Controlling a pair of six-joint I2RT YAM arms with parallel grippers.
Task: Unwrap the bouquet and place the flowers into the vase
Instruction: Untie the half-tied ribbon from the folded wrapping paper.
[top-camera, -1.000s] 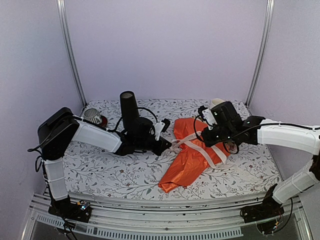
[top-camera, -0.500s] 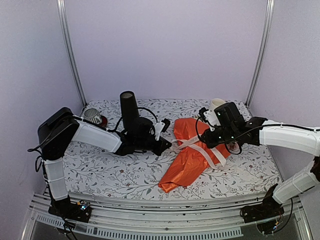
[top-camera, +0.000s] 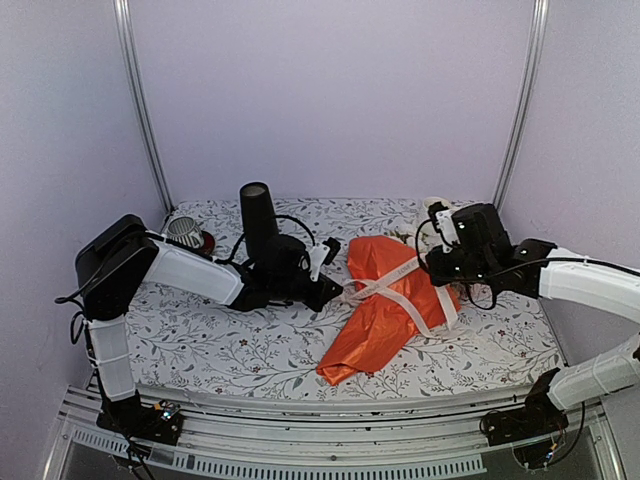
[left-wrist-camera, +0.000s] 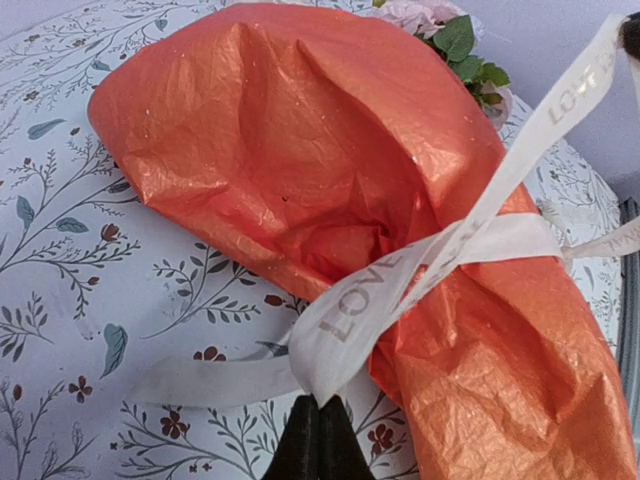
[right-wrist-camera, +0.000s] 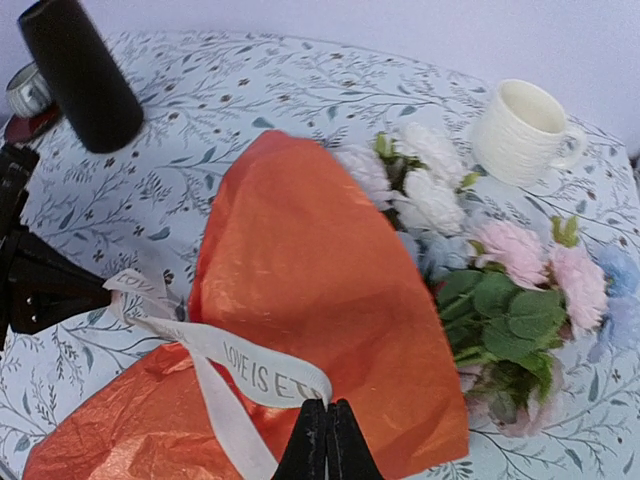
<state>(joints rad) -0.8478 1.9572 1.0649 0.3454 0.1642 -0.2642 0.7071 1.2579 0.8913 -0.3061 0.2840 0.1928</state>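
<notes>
Right now my left gripper (left-wrist-camera: 318, 440) is pinched tight on the whitish ribbon (left-wrist-camera: 400, 285) at the bottom edge of the left wrist view. It sits at the left edge of the bouquet (top-camera: 385, 315), which lies on its side in the centre of the top view. My right gripper (right-wrist-camera: 326, 440) is also closed on a ribbon strand at the bottom of its view, the bouquet directly above the fingertips. The flowers (right-wrist-camera: 480, 270) spill out toward the right of that frame. The vase (top-camera: 258, 215) stands upright at centre left of the top view, apart from the bouquet.
</notes>
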